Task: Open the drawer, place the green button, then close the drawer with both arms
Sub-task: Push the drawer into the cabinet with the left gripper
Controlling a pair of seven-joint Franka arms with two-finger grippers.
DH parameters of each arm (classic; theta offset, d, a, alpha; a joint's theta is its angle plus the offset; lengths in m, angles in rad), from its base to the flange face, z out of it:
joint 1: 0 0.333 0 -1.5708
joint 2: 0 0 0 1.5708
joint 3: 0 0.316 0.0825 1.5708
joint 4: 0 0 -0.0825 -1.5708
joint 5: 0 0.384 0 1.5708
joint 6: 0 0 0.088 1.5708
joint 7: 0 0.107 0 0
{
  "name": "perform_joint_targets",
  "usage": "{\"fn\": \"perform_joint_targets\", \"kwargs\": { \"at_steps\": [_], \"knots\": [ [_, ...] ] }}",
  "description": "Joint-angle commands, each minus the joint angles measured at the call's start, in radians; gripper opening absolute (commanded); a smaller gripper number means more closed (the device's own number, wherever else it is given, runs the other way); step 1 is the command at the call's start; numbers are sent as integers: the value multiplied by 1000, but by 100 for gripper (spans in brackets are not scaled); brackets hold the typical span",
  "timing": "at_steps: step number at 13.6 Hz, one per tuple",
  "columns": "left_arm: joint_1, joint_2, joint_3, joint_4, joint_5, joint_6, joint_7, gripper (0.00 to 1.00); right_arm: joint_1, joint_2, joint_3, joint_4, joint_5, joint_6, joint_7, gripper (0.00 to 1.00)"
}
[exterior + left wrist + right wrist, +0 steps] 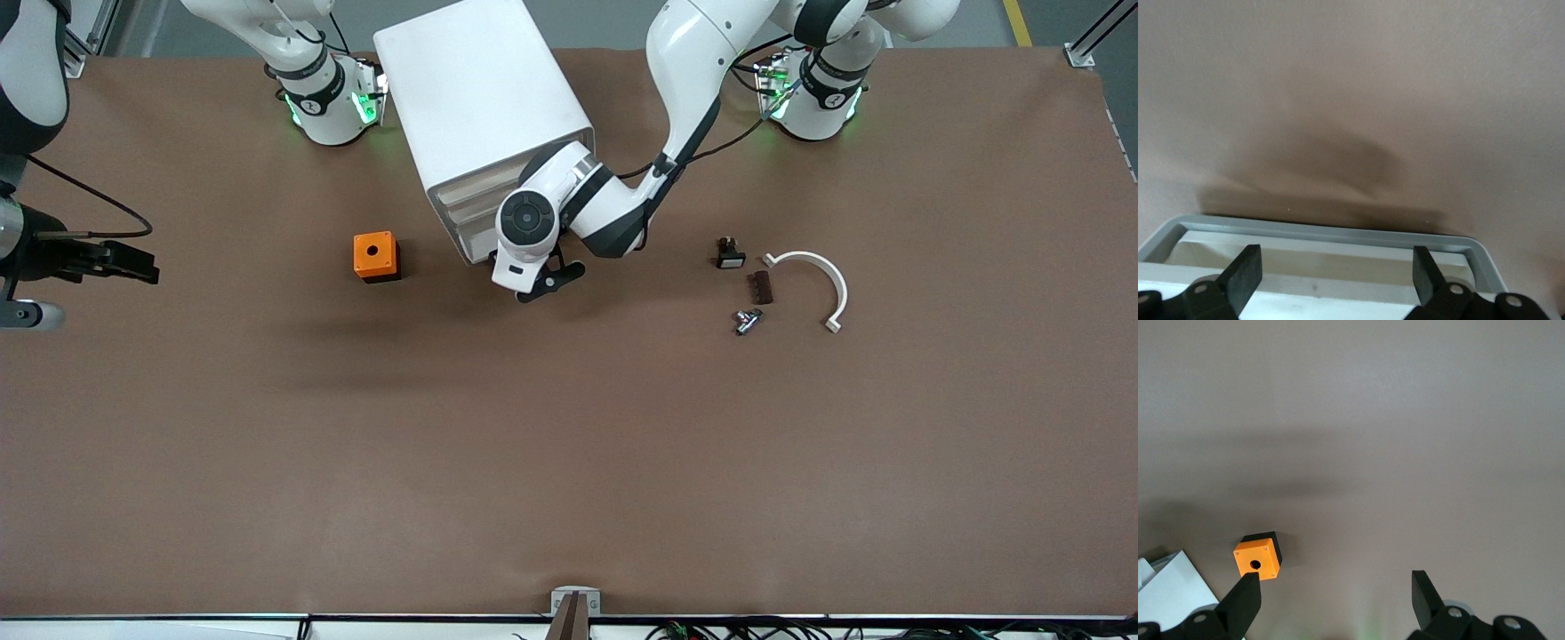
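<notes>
Across the whole front view lies the matte brown table (569,462), its lower half bare and roomy. At upper middle stands the smooth white box cabinet (480,89), corners rounded, its stacked fronts facing the camera. The left arm (685,80) bends down from its base to it, and the left gripper (547,276) sits at the lowest drawer (469,242), released, fingers spread and grasping nothing. Only the left wrist view (1338,267) shows me the drawer's grey rounded lip (1325,230) just beside the fingertips. The right gripper (116,262) waits over bare table toward the right arm's end, also slack; its wrist view (1335,590) catches the orange cube (1258,558) and its round hole. Toward the left arm's end are a curved white clamp (822,280), a black switch (730,254), and nearest the camera a tiny metal fitting, on the table, well apart from the drawer.
</notes>
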Motion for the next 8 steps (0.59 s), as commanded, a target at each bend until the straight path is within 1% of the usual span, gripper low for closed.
{"fn": "perform_joint_targets", "kwargs": {
  "at_steps": [1, 5, 8],
  "knots": [
    [-5, -18, -3, -35, -78, 22, 5, 99, -21, 4, 18, 43, -12, -10, -7, 100],
    [-5, -16, -5, -48, -161, 22, 12, 99, -21, -20, 20, 40, 0, -7, 2, 100],
    [-5, -10, -6, -49, -215, 22, 24, 99, -19, -49, 20, 14, 5, 7, 2, 100]
  ]
}}
